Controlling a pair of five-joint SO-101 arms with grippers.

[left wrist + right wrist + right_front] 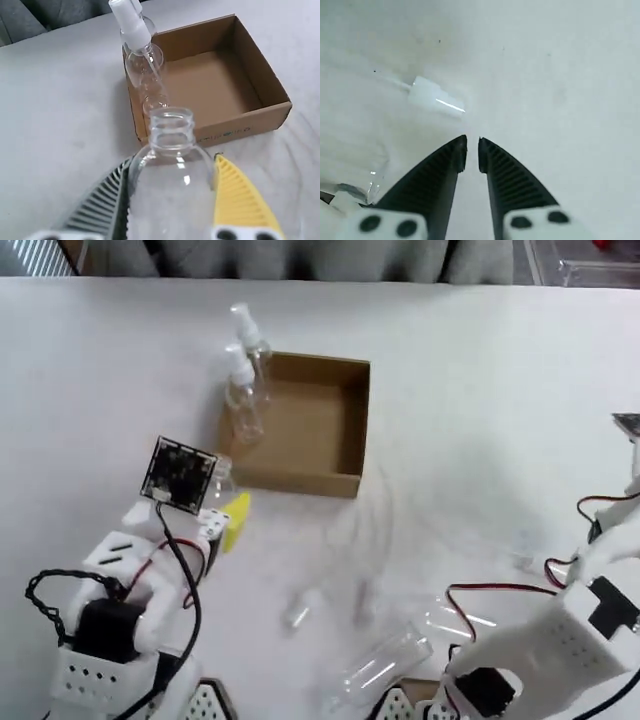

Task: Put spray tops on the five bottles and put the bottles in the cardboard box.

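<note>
Clear uncapped bottle (pixel 170 150) clamped in left pincer (pixel 172 165)

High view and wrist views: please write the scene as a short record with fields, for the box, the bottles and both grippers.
cardboard box: open, two capped bottles inside
capped bottles: two, upright, inside the box, by its wall
left gripper: shut on an uncapped bottle
right gripper: jaws almost together, holding nothing, near a loose spray top
loose bottle: lying on its side on the table
</note>
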